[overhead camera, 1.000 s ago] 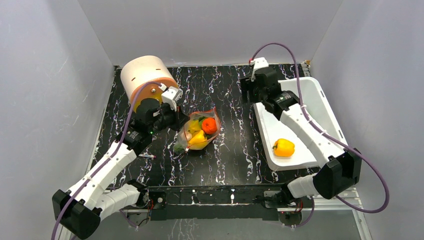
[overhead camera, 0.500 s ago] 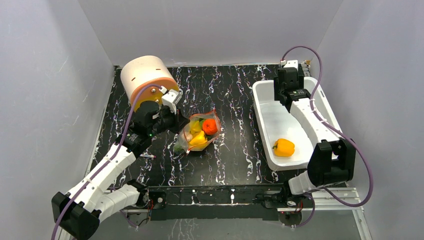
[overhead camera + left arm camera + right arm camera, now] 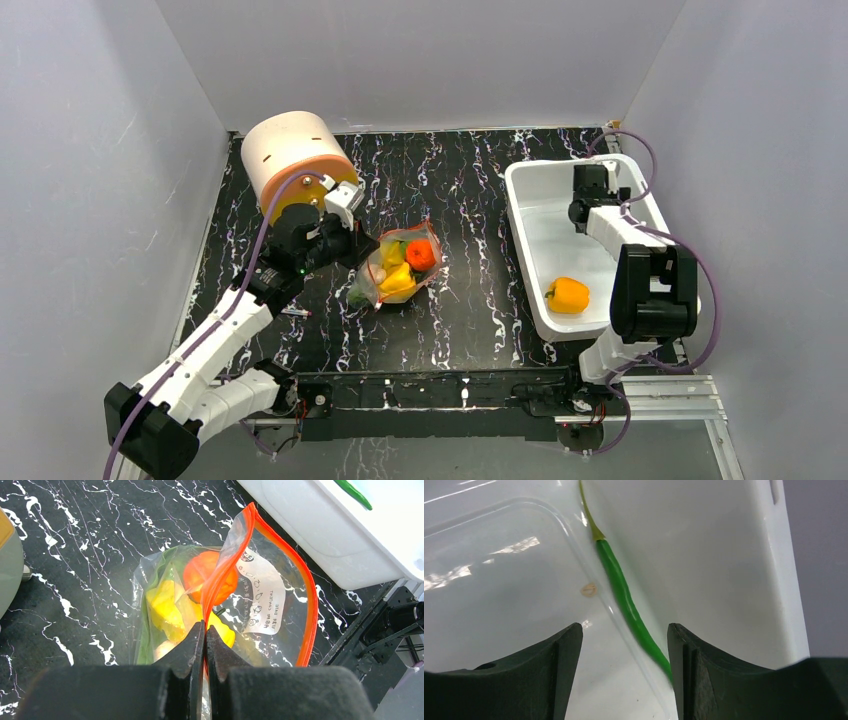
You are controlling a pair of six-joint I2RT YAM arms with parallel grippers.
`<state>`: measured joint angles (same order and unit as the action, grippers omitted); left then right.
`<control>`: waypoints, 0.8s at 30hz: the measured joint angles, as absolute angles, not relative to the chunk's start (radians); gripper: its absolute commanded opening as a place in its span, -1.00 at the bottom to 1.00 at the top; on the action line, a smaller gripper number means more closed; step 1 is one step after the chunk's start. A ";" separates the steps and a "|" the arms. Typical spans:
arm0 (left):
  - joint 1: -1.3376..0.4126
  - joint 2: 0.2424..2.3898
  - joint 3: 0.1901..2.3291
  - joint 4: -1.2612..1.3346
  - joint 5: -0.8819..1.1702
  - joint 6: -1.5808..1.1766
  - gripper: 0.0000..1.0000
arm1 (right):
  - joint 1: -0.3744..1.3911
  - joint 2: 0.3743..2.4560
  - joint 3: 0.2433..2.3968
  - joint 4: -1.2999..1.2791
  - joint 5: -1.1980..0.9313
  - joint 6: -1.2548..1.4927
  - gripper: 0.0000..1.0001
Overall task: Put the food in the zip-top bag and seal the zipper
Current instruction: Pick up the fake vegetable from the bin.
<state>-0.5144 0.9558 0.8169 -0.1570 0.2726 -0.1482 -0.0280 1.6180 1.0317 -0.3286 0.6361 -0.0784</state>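
The clear zip-top bag (image 3: 400, 265) lies mid-table with a yellow pepper (image 3: 167, 605), a green piece and an orange-red fruit (image 3: 419, 253) inside. My left gripper (image 3: 205, 630) is shut on the bag's red-orange zipper strip (image 3: 227, 562), holding the mouth up and open. My right gripper (image 3: 624, 635) is open, inside the white tub (image 3: 530, 185) near its far right wall, just above a long green pod (image 3: 621, 587) that runs between the jaws by the right one. A yellow bell pepper (image 3: 567, 295) lies at the tub's near end.
A large cream and orange cylinder (image 3: 293, 160) stands at the back left, just behind my left gripper. The tub's wall (image 3: 704, 555) rises close beside the pod. Grey enclosure walls surround the black marbled table (image 3: 470, 300).
My right arm has swung from the table's back middle to the right and down into the tub over the green pod. My left gripper has kept its hold on the bag.
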 measured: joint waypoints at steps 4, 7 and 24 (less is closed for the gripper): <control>-0.514 0.961 0.817 -0.157 0.269 -0.147 -1.00 | -0.087 1.640 1.016 -0.307 0.628 -0.082 0.19; -0.514 0.968 0.817 -0.157 0.268 -0.145 -1.00 | -0.094 1.665 1.016 -0.278 0.625 -0.084 0.11; -0.514 0.970 0.803 -0.158 0.217 -0.138 -1.00 | -0.113 1.839 1.024 -0.178 0.631 -0.107 -0.37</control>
